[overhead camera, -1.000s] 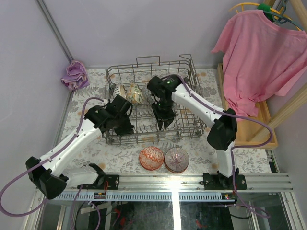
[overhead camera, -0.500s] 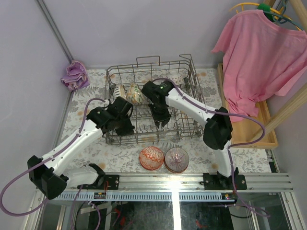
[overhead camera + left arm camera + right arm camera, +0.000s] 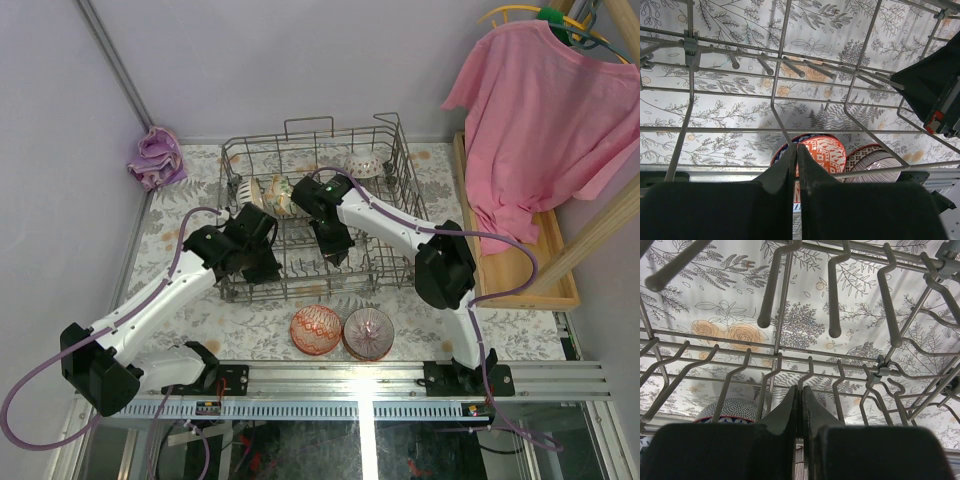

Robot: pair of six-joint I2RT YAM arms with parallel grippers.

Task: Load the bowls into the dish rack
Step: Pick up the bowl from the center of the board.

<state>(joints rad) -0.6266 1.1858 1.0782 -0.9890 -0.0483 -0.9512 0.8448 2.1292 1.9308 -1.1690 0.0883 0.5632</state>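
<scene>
dish rack: a grey wire basket, placed mid-table on the floral table cover.
bowls in rack: two patterned bowls are stood on edge side by side at the back left; a pale bowl is seen at the back right.
bowls outside rack: a red bowl and a dark pink bowl are set just beside each other on the cover, in front of the rack's near wall — both upright.
left gripper: clenched, with the fingers pressed flat together and nothing gripped; it is held at the rack's near left part, and the red bowl is seen past the wires beyond it.
right gripper: clenched, with nothing between the fingers; it is lowered among the rack's tines, near the middle.
blue dotted bowl: glimpsed through the wires in the right wrist view — its place cannot be told.
surroundings: a purple cloth is bunched at the far left corner; a pink shirt is hung at the right.
</scene>
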